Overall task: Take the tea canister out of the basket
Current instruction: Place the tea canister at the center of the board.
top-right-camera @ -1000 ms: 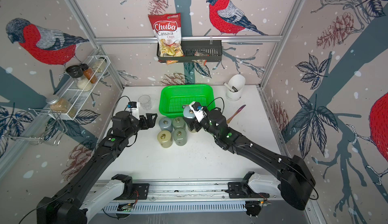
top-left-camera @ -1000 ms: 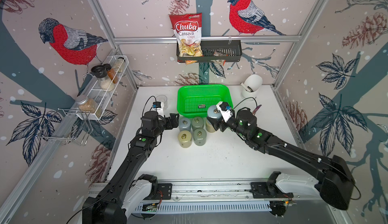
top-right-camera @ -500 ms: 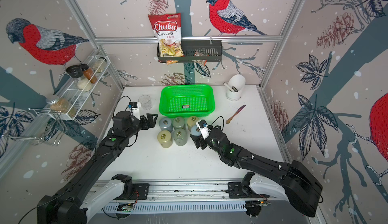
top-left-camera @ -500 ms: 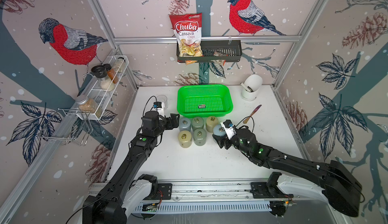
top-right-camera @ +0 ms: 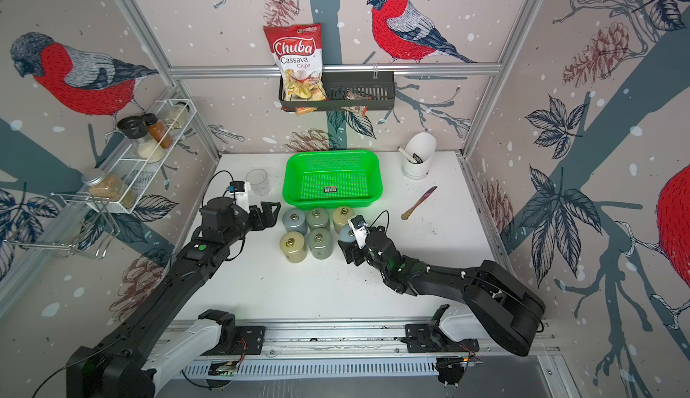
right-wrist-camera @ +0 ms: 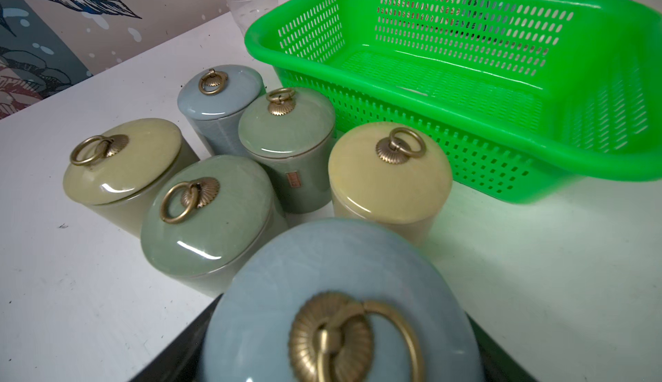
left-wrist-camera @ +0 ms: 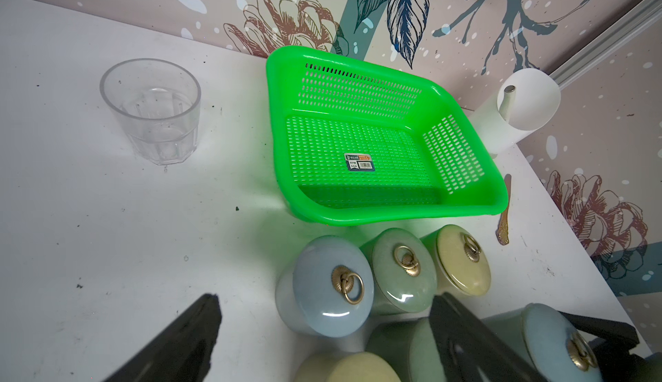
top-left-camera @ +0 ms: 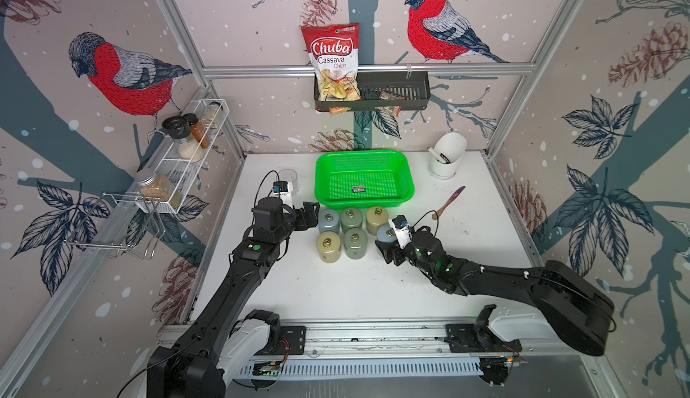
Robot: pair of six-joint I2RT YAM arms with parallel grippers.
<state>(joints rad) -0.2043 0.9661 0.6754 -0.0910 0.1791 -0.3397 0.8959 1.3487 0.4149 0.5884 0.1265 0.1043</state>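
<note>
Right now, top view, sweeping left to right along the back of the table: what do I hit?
In a top view: glass → basket → white cup.

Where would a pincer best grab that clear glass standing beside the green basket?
Likely the glass by its rim, coming straight down: one finger inside, one outside. It stands upright, mouth open and empty, apart from the basket, so nothing blocks the top.
</note>
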